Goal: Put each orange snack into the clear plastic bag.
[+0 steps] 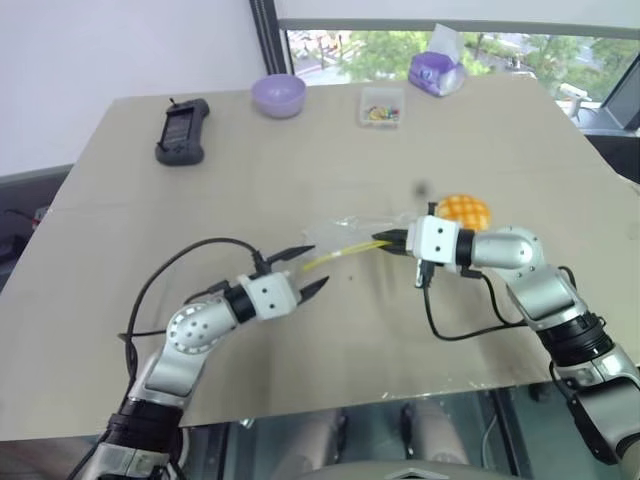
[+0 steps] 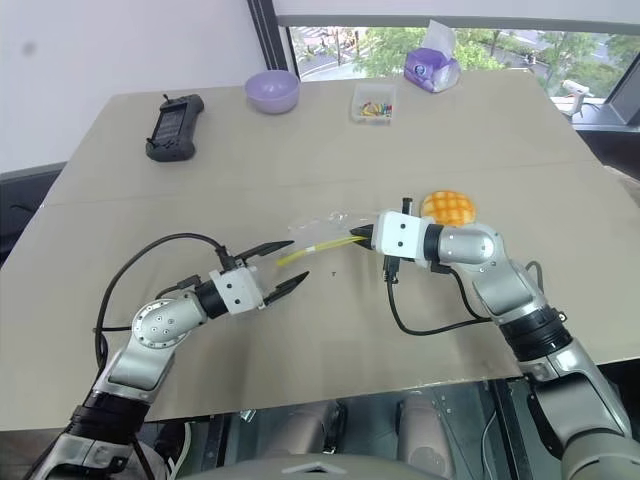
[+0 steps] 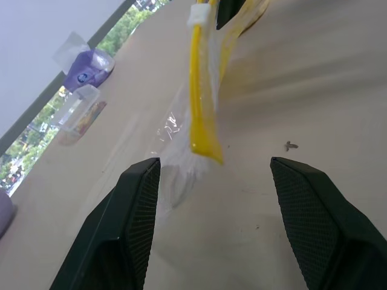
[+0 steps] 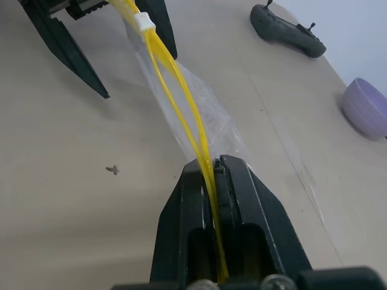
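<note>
The orange snack [image 1: 463, 208], a round bun with a grid top, lies on the table just behind my right wrist. The clear plastic bag [image 1: 335, 238] is held a little above the table by its yellow seal strip [image 4: 181, 103]. My right gripper [image 4: 214, 166] is shut on one end of that strip. The strip's other end [image 3: 204, 121] hangs in front of my left gripper [image 1: 318, 266]. That gripper is open, its fingers [image 3: 136, 211] apart on either side and touching nothing.
At the far side of the table [image 1: 120, 200] are a black handheld controller [image 1: 182, 130], a purple bowl [image 1: 278, 95], a small clear box of colourful bits [image 1: 382, 106] and a purple tissue pack [image 1: 436, 70]. Black cables loop beside both wrists.
</note>
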You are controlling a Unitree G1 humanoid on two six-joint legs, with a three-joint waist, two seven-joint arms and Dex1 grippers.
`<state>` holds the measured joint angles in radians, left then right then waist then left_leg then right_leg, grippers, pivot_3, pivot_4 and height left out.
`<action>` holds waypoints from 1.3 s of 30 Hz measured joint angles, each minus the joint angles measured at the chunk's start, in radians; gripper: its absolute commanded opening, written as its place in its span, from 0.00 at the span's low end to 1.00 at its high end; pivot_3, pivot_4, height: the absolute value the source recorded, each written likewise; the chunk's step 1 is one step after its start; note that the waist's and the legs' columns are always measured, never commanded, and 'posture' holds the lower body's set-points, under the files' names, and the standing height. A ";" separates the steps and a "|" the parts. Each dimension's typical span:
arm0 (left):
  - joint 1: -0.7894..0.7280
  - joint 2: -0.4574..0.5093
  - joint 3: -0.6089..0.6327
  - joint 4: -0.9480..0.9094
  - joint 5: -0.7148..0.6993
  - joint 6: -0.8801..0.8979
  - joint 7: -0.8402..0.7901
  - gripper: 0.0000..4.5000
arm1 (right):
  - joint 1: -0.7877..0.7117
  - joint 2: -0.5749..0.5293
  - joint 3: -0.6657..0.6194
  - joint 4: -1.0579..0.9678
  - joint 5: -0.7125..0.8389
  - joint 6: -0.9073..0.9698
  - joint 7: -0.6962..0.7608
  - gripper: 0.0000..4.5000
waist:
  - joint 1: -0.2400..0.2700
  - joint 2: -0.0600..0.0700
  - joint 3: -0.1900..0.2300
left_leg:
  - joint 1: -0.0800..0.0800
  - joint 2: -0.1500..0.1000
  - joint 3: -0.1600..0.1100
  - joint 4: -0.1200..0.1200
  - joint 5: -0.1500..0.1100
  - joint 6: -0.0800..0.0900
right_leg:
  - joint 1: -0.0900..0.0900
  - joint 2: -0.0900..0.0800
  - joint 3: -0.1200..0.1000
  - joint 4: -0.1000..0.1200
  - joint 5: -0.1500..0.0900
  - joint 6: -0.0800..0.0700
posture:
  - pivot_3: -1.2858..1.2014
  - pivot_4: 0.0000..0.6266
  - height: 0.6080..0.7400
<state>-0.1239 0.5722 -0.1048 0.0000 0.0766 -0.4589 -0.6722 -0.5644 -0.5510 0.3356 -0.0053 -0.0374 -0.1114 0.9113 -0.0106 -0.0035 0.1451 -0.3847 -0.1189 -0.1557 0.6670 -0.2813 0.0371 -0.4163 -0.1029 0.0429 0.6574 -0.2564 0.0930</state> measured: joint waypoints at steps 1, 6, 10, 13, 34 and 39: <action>-0.005 -0.008 -0.005 0.007 -0.001 -0.013 0.000 0.68 | 0.000 0.000 0.000 0.000 0.001 0.001 0.000 0.05 | 0.000 0.000 0.000 | 0.000 0.000 0.000 0.000 0.000 0.000 | 0.000 0.000 0.000 0.000 0.000 0.000 | 0.52 0.24 0.97; -0.031 -0.043 -0.016 0.008 -0.055 -0.053 -0.008 0.68 | 0.000 0.000 0.000 -0.004 0.004 0.008 0.001 0.05 | -0.002 0.000 0.000 | 0.000 0.000 0.000 0.000 0.000 0.000 | 0.000 0.000 0.000 0.000 0.000 0.000 | 0.52 0.24 0.97; -0.030 -0.044 -0.017 0.007 -0.082 -0.060 -0.023 0.68 | 0.000 -0.001 -0.001 -0.007 0.004 0.016 0.001 0.05 | -0.003 0.000 0.000 | 0.000 0.000 0.000 0.000 0.000 0.000 | 0.000 0.000 0.000 0.000 0.000 0.000 | 0.52 0.24 0.97; -0.028 -0.042 -0.017 -0.007 -0.104 -0.047 -0.031 0.68 | 0.005 -0.001 -0.001 -0.011 0.006 0.019 0.001 0.05 | -0.002 0.000 0.000 | 0.000 0.000 0.000 0.000 0.000 0.000 | 0.000 0.000 0.000 0.000 0.000 0.000 | 0.52 0.24 0.97; 0.002 -0.010 -0.017 -0.062 -0.117 0.029 -0.052 0.68 | 0.015 0.007 -0.001 -0.012 0.005 0.021 0.001 0.05 | -0.002 0.000 0.000 | 0.000 0.000 0.000 0.001 0.000 0.000 | 0.000 0.000 0.000 0.001 0.000 0.000 | 0.52 0.24 0.97; 0.016 0.013 -0.020 -0.132 -0.118 0.134 -0.066 0.68 | 0.015 0.012 -0.001 -0.012 -0.015 0.021 -0.016 0.05 | -0.002 0.000 0.000 | 0.000 0.000 0.000 0.001 0.000 0.000 | 0.000 0.000 0.000 0.001 0.000 0.000 | 0.52 0.24 0.97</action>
<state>-0.1082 0.5848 -0.1249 -0.1316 -0.0411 -0.3249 -0.7377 -0.5499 -0.5391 0.3346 -0.0178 -0.0524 -0.0900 0.8956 -0.0128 -0.0035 0.1451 -0.3846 -0.1188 -0.1557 0.6675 -0.2813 0.0371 -0.4163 -0.1026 0.0431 0.6585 -0.2564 0.0930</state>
